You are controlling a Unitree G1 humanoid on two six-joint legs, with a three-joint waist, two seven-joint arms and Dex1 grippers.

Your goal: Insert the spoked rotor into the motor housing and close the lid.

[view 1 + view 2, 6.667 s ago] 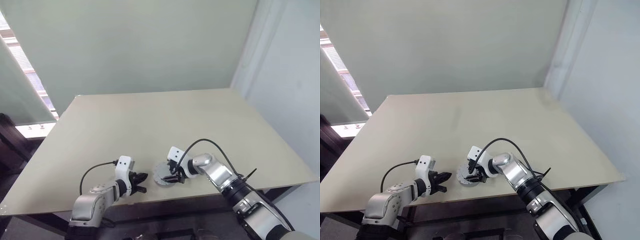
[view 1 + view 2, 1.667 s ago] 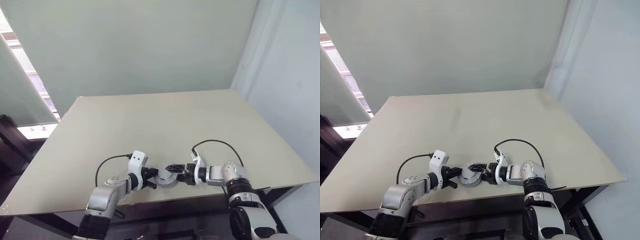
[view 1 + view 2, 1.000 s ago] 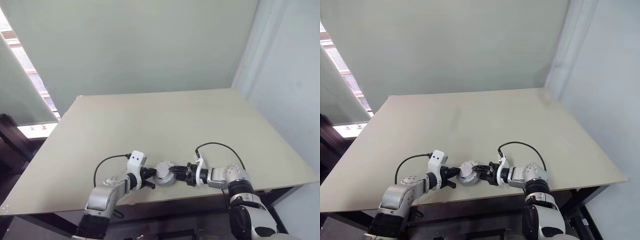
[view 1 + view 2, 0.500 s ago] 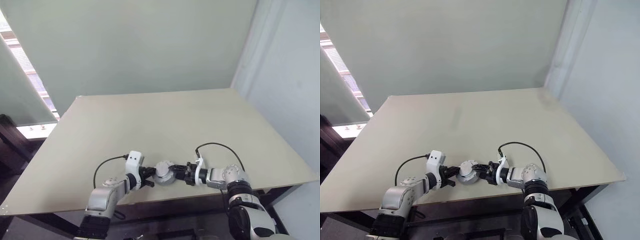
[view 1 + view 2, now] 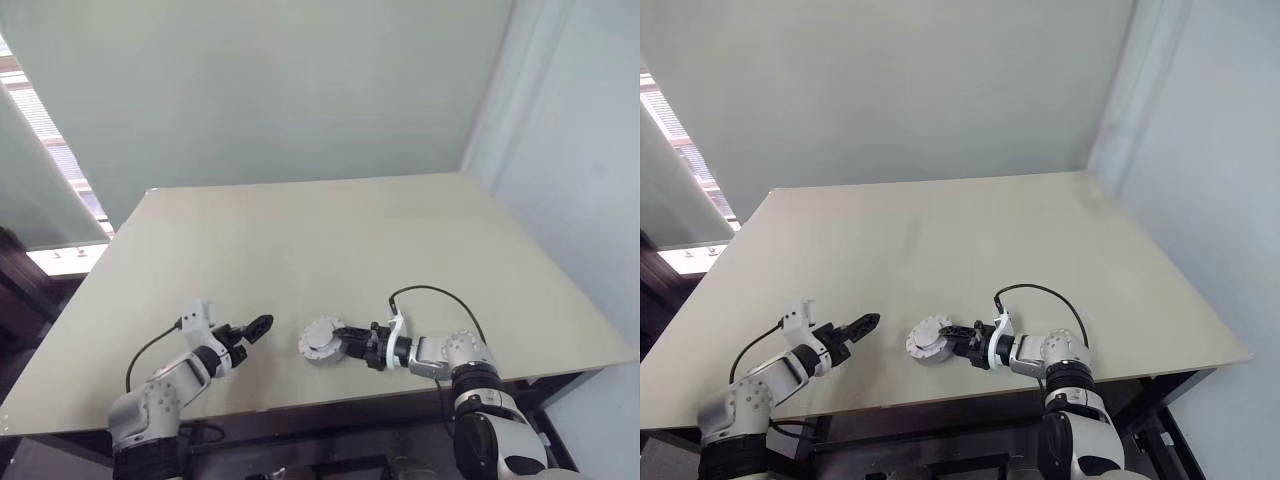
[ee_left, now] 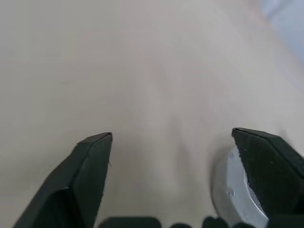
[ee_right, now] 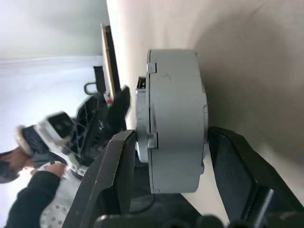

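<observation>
The motor housing (image 5: 318, 340) is a grey round puck near the table's front edge. The lid's (image 7: 142, 118) grey face covers it, with a seam around the side. The spoked rotor is hidden. My right gripper (image 5: 345, 338) reaches in from the right and is shut on the puck's sides, one black finger (image 7: 121, 175) on each flank. My left gripper (image 5: 256, 328) hangs open a hand's width to the left of the puck, with nothing between its fingers (image 6: 90, 166). The puck's edge (image 6: 230, 190) shows by its other finger.
The beige table (image 5: 300, 230) stretches bare behind the puck. Its front edge (image 5: 330, 400) runs just below both grippers. A window (image 5: 40, 140) lies to the left and a white wall (image 5: 580, 200) to the right. A person's sleeve (image 7: 28, 209) shows beyond the table edge.
My left gripper has opened, let go of the puck and drawn back to the left. The right gripper keeps its hold in the same spot.
</observation>
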